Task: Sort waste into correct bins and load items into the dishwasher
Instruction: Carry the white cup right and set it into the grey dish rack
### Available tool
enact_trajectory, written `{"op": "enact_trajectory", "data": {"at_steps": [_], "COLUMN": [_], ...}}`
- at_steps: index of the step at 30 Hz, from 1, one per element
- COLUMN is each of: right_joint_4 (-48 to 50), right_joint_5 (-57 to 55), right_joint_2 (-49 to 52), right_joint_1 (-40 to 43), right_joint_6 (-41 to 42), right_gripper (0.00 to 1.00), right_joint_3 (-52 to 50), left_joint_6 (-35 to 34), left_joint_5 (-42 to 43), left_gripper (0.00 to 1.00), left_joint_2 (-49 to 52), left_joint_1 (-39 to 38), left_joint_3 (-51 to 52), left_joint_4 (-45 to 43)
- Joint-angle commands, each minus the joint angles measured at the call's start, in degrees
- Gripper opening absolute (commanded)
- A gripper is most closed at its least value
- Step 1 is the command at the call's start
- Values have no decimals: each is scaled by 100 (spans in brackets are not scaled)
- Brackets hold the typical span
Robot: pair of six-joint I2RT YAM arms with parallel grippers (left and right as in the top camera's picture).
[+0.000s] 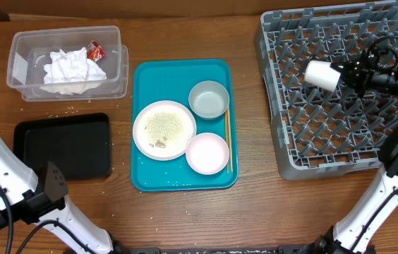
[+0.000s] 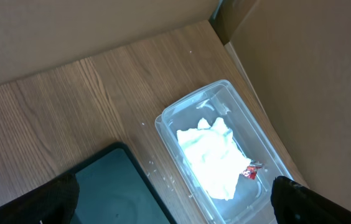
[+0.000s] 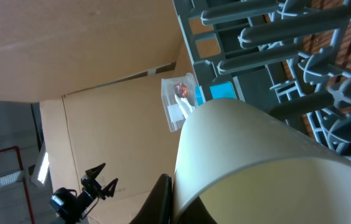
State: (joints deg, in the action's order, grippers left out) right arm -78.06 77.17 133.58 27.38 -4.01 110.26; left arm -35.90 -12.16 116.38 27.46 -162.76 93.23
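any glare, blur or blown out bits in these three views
Overhead: even light and sharp, though the tissue is nearly blown out. Left wrist: the tissue glares white, and the left gripper's fingers are dark, soft shapes at the bottom corners. Right wrist: the cup looms large up close, and the view is tilted.

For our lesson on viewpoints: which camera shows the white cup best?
Overhead: the whole cup shows, held by the right gripper over the rack. Right wrist shows only its side, close up; left wrist shows none.
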Motion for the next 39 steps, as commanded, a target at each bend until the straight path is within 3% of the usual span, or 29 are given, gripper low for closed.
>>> {"op": "enact_trajectory", "data": {"at_steps": [1,9,14,19,27,39], "right_joint_4": [48,326,59,22,177,391], "right_joint_5": [-13,-24,-824,-848,804,-597], "right_joint_2": [-79,-76,-76,-79,-79,-76], "right_joint_1": [-31,-44,-70,-68,-74,-39], "right_joint_6": [-28,216,302,291,238,750], "right_gripper": [4,4,4,4,4,9], "right_joint_3": [-17,-39,-79,-232,-232,-232], "left_joint_6": [-50,-50,-50,-50,-50,-50], "left_joint_5": [0,0,0,0,0,0], "left_gripper": [100,100,100,100,100,100], "left_joint_2": [52,52,52,52,52,52], "left_joint_1": [-11,-11,-11,-11,-11,-11], "left_joint_3": [-9,-9,-9,-9,-9,-9], "left_joint_4": [-9,-9,-9,-9,-9,-9]}}
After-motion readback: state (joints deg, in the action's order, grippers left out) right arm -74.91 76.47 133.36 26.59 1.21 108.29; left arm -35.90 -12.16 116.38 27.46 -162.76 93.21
